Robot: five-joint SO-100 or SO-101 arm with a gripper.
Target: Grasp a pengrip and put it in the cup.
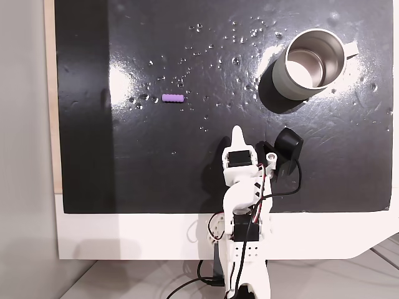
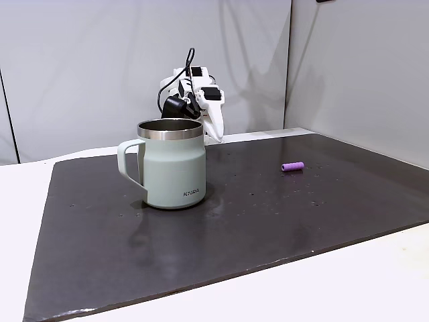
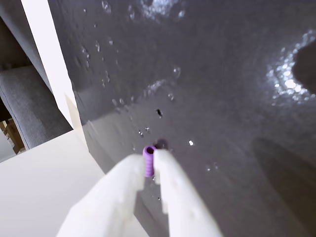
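The light-purple pengrip (image 1: 173,98) lies flat on the black mat (image 1: 124,162), left of centre in a fixed view, and at the right (image 2: 292,166) in the other. The pale grey cup (image 1: 310,62) stands upright at the mat's far right corner, its steel inside bare; up close, the cup (image 2: 171,164) shows its handle on the left. My gripper (image 1: 237,132) hovers near the mat's front edge, well apart from both, its jaws shut on nothing. In the wrist view the pengrip (image 3: 148,152) lies on the mat, lined up just beyond my gripper (image 3: 148,160).
The mat rests on a white table (image 1: 124,237) whose edge runs close behind the arm. The black wrist camera (image 1: 288,146) juts right of the gripper. Small shiny dents dot the mat. Grey walls (image 2: 100,67) stand behind the arm.
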